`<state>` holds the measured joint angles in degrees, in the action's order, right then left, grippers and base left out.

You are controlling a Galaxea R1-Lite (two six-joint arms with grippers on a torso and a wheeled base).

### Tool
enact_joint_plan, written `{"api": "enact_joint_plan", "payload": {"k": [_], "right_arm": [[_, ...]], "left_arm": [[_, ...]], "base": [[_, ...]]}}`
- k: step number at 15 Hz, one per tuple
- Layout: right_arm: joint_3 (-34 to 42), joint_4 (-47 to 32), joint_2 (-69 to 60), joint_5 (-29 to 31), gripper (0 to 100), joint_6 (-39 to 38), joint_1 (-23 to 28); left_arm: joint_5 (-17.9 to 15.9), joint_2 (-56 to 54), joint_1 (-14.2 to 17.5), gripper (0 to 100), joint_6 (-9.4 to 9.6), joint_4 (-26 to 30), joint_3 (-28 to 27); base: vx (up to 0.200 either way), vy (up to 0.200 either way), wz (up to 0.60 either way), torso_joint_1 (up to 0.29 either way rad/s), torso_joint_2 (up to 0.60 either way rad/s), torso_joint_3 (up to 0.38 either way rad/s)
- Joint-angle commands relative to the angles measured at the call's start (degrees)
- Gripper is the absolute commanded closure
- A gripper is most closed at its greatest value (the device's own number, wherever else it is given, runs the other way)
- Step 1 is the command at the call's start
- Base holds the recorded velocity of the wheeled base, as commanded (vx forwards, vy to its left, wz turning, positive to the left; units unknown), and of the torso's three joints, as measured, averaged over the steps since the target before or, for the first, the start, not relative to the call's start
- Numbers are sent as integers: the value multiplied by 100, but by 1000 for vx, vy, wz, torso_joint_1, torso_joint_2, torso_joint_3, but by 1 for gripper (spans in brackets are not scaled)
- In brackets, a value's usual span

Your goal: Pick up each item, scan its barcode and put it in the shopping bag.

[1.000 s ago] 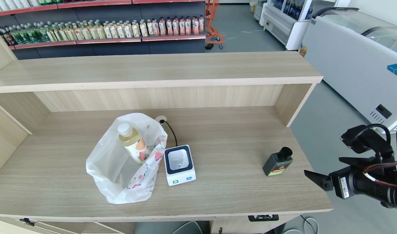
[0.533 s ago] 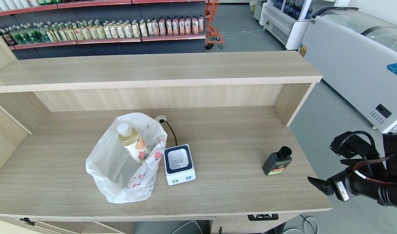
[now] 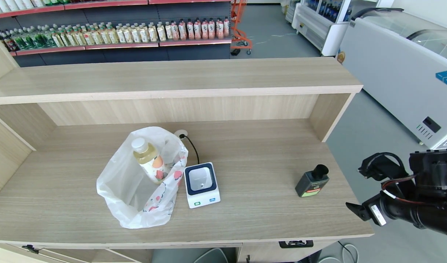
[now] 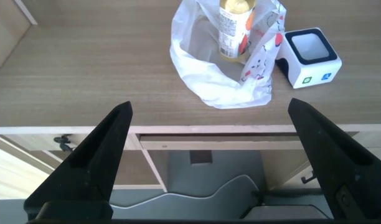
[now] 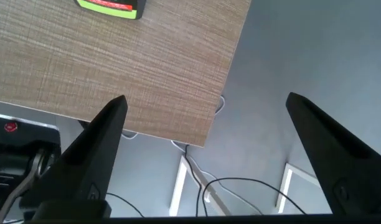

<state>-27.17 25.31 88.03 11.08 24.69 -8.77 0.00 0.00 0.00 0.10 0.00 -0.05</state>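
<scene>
Found left gripper (image 4: 210,109) nearest, off the near edge of the counter (image 3: 263,215), fingers spread wide, nothing between them. Found right gripper (image 5: 206,102) off the near right corner, likewise wide open and empty.

Located dark bottle (image 3: 312,181) on the counter near the right edge, a little beyond and left of that gripper, apart from it, not yet picked up.

Judged at risk of toppling or sliding off the right edge. Likely cause: small base, closeness to the drop, and a sideways approach with a chance of clipping before closing. Judged also liable to a failed scan if gripped across the label.

Appears upright, long axis vertical, black cap on top, green-and-red label facing near. Cannot confirm any lean.

Noted scanner (image 3: 202,184) left of centre, window facing up, cabled toward the far side. Noted shopping bag (image 3: 135,197) just beside it on the left, mouth open, with one pale drink bottle (image 3: 148,160) standing inside.
</scene>
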Motion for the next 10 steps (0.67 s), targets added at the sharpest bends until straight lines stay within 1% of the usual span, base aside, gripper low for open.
{"api": "enact_joint_plan", "payload": {"k": [1,2,4,10], "right_arm": [[-95,370,452,-9,0,186,-11],[-122,572,593,-9,0,221,-11],[-157,950,848,-27,0,528,-11],[-262,1389,1331,-133,0,555,-240]], "left_arm": [[0,9,0,0,-1,0,5],[0,9,0,0,-1,0,-4],[0,9,0,0,-1,0,5],[0,9,0,0,-1,0,5]], "base": [[0,0,0,0,0,0],[0,0,0,0,0,0],[0,0,0,0,0,0],[0,0,0,0,0,0]]}}
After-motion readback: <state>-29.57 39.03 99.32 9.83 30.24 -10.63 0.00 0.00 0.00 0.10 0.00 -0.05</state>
